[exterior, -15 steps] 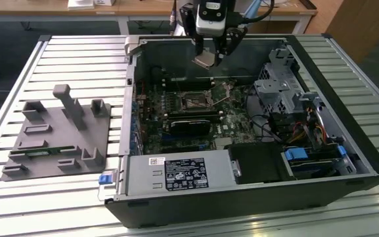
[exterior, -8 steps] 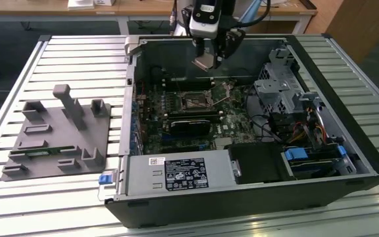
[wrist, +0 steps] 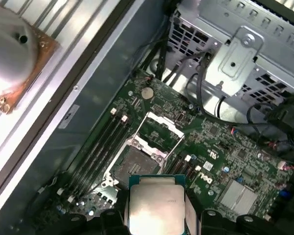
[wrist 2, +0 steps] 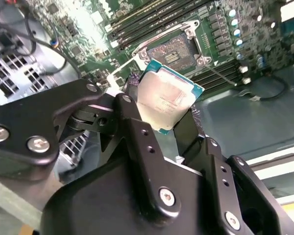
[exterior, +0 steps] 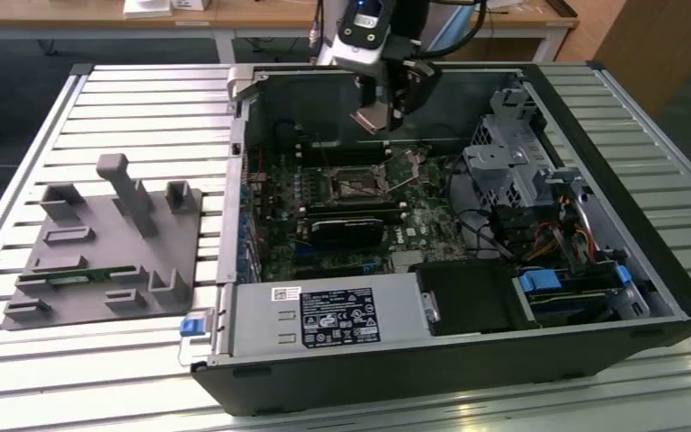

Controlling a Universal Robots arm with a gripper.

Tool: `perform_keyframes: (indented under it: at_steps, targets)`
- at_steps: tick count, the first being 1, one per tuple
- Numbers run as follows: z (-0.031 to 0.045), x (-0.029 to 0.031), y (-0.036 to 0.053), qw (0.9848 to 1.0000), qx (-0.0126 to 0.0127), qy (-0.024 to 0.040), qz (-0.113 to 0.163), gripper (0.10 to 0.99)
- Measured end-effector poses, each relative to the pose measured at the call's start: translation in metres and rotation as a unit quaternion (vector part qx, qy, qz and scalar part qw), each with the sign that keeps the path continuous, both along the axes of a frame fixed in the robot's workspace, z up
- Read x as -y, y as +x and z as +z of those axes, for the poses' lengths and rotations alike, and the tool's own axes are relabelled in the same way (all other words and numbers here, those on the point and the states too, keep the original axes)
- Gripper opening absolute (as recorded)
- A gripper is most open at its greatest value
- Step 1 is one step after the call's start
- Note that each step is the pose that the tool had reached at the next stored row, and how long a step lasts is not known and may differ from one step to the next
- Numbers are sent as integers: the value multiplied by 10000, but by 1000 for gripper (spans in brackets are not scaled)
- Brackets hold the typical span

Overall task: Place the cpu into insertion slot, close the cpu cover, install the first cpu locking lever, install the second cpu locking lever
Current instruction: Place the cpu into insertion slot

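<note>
My gripper [exterior: 378,115] hangs over the back of the open computer case, shut on the cpu [exterior: 374,119]. The cpu [wrist 2: 169,98] is a flat square chip with a silver-grey top, pinched at two opposite edges by the black fingers [wrist 2: 135,128]. It is held in the air, tilted, apart from the board. Below it lies the insertion slot [wrist: 135,164], a square metal-rimmed socket [wrist 2: 174,53] with a dark centre and nothing in it. The cpu cover [wrist: 161,130] stands swung open at the slot's right side. A thin locking lever [wrist 2: 220,73] sticks out beside the slot, unlatched.
Long black memory slots [wrist: 100,147] run beside the socket. A black card [exterior: 345,227], the power supply [exterior: 321,315] and a metal drive cage [exterior: 507,171] crowd the case. A grey fixture plate [exterior: 105,243] sits on the slatted table at the exterior view's left.
</note>
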State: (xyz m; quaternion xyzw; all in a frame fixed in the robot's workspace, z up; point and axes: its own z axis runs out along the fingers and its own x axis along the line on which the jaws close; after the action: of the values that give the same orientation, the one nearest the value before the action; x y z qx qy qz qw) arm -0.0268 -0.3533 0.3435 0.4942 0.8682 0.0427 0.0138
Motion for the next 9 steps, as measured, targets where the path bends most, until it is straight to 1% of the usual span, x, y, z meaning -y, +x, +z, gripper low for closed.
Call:
perform_keyframes:
  at_steps: [1, 2, 3, 6, 9]
  targets:
    - [-5, 0, 0, 10000, 0, 0, -82, 537]
    - [-20, 0, 0, 9996, 0, 0, -269, 537]
    - [-52, 0, 0, 9980, 0, -2, -627, 537]
    - [-69, 0, 0, 9964, 0, -2, -852, 537]
    - [-87, 0, 0, 9940, 0, -3, -1092, 537]
